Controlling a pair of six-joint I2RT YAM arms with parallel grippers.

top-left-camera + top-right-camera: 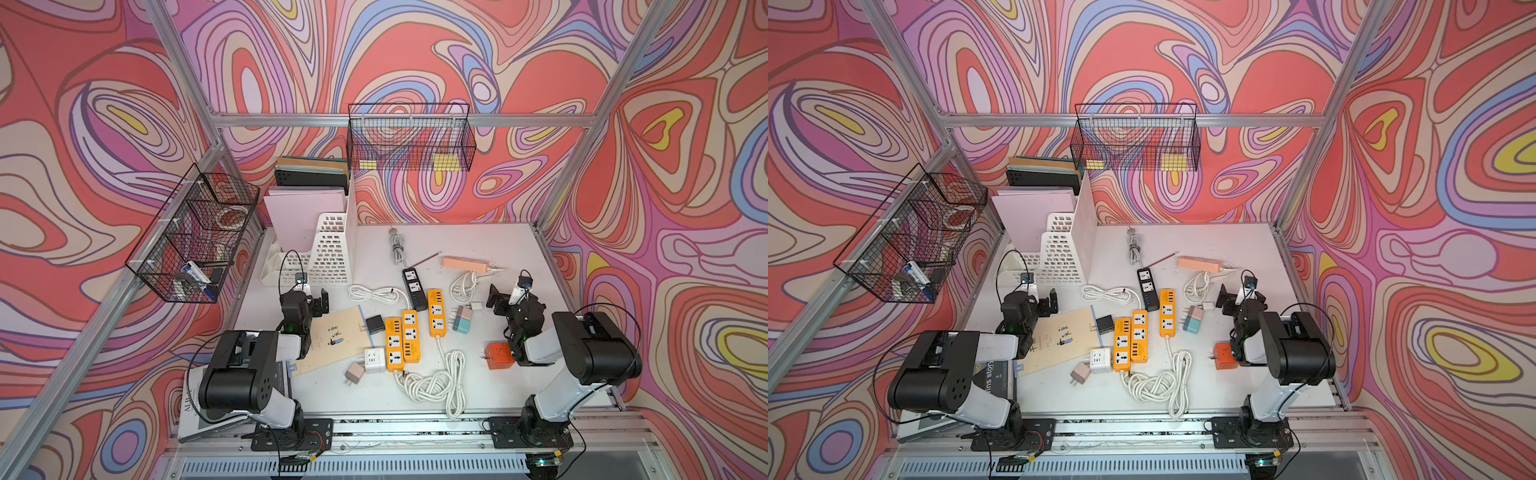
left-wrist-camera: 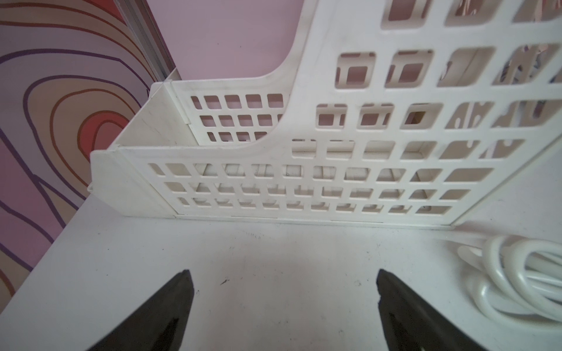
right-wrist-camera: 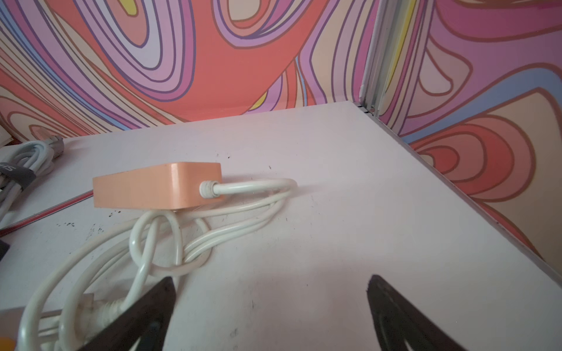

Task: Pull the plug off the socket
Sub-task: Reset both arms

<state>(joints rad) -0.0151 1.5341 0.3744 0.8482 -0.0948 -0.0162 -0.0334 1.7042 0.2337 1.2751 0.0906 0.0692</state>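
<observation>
Both hands were spread and empty, nothing yet approached; the white plug, set against the teal-pink socket block, was seen nearest the right hand, with bracing by the left hand judged needed

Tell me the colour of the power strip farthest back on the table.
Peach-pink; the power strip shows best in the right wrist view.
</observation>
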